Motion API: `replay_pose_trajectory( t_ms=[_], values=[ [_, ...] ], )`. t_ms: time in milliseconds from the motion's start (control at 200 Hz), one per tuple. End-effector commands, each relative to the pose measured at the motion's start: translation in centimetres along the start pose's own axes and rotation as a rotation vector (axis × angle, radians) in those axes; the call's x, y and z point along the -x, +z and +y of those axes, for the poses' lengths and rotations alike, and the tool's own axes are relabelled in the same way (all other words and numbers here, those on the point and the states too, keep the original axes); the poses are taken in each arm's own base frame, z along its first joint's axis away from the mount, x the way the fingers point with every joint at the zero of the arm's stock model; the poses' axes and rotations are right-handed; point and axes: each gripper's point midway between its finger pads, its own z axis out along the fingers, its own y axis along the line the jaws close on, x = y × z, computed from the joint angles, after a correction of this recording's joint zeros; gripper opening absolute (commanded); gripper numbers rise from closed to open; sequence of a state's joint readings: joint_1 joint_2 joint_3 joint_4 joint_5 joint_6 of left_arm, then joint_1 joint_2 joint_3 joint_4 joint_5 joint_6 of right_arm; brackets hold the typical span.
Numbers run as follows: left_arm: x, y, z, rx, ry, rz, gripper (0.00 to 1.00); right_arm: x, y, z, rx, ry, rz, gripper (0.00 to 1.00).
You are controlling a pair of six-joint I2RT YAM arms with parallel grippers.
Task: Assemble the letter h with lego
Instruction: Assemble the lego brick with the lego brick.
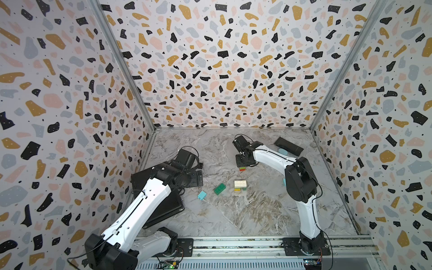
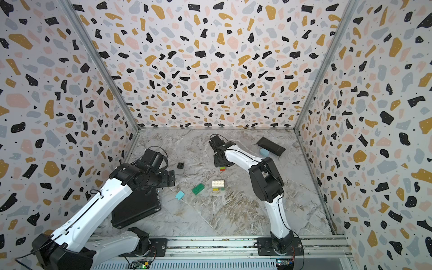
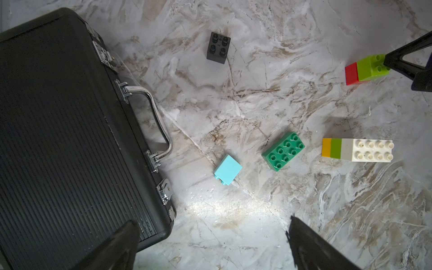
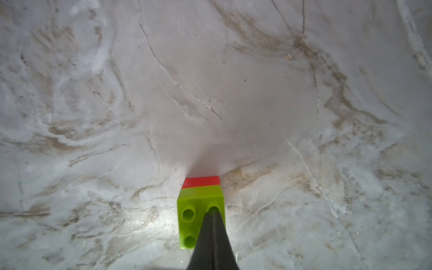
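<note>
Pressing lime brick (image 4: 195,198), apparently, with the closed right hand (image 4: 213,214).

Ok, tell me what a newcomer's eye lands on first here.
The right gripper, shut, rests its tip on a lime brick stacked on a red brick, mid-table. Nearer the camera stands a white brick atop lime and yellow ones, and a black case lies under the left arm.
</note>
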State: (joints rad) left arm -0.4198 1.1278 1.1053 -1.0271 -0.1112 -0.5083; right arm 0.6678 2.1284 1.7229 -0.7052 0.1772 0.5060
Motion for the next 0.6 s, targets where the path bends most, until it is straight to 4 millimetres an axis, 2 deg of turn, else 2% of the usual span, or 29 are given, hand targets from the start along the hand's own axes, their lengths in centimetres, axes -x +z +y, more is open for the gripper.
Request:
replay_pose_trajectory(
  t_ms=[0, 70, 195, 435, 476, 561, 596],
  values=[
    [0.0, -0.1, 0.6, 0.015, 0.004, -0.019, 0.99, -4.4, 2.4, -1.4, -0.091, -0.063, 0.161, 0.00],
    [0.0, -0.1, 0.6, 0.014, 0.003, -0.020, 0.99, -4.5, 2.4, -1.7, -0.111, -0.071, 0.161, 0.00],
    [0.0, -0.2, 0.6, 0.012, 0.003, -0.023, 0.99, -3.6, 1.3, -1.8, -0.137, -0.083, 0.130, 0.00],
    [0.1, -0.4, 0.5, 0.007, 0.001, -0.031, 0.99, 0.3, -3.7, 0.0, -0.014, -0.005, -0.051, 0.00],
    [0.1, -0.4, 0.6, 0.008, 0.002, -0.033, 0.99, 1.1, -4.7, 0.2, 0.008, 0.010, -0.085, 0.07],
    [0.1, -0.3, 0.7, 0.014, 0.002, -0.032, 0.99, 2.4, -6.2, 0.8, 0.047, 0.024, -0.132, 0.29],
    [0.1, -0.3, 0.7, 0.019, 0.002, -0.033, 0.99, 2.8, -6.6, 1.1, 0.066, 0.021, -0.140, 0.35]
  ],
)
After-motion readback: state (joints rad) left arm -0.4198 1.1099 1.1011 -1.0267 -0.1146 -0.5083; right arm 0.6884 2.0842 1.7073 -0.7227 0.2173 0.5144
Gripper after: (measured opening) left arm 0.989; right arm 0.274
